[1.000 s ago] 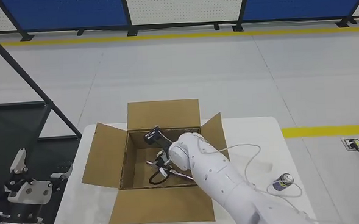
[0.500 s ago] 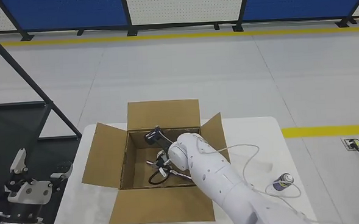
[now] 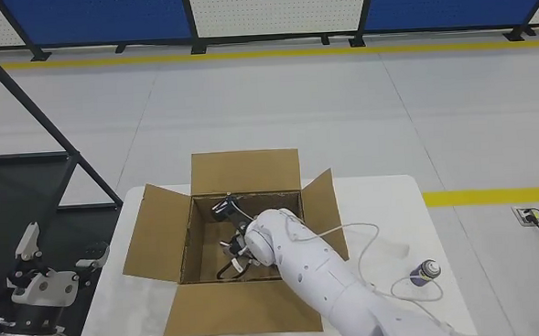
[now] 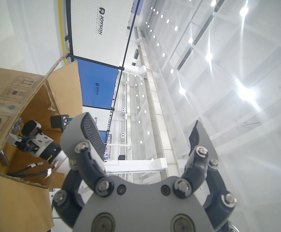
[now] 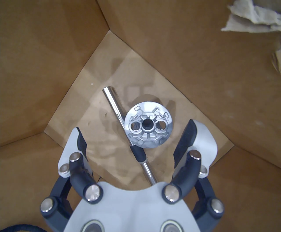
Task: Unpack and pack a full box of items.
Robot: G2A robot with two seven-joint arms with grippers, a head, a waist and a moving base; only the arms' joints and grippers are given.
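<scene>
An open cardboard box (image 3: pixel 245 169) stands on the white table (image 3: pixel 382 208). My right arm (image 3: pixel 287 249) goes down into it from the front right. On the box floor (image 5: pixel 140 72) lie a round silver metal disc (image 5: pixel 149 126) with cut-outs and a shiny metal rod (image 5: pixel 115 105) with a black band, which touches the disc's edge. My right gripper (image 5: pixel 134 134) hangs open just above them, one finger on each side of the disc, holding nothing. My left gripper (image 4: pixel 142 123) is open and empty, pointing up at the ceiling beside the table's left edge.
A spray can (image 3: pixel 423 273) stands on the table to the right of the box, with a thin white cable (image 3: pixel 374 231) near it. A torn scrap of paper (image 5: pixel 250 15) clings to one box wall. All four box flaps are folded outward.
My right arm has shifted slightly to the left, farther into the box. The left arm has not moved.
</scene>
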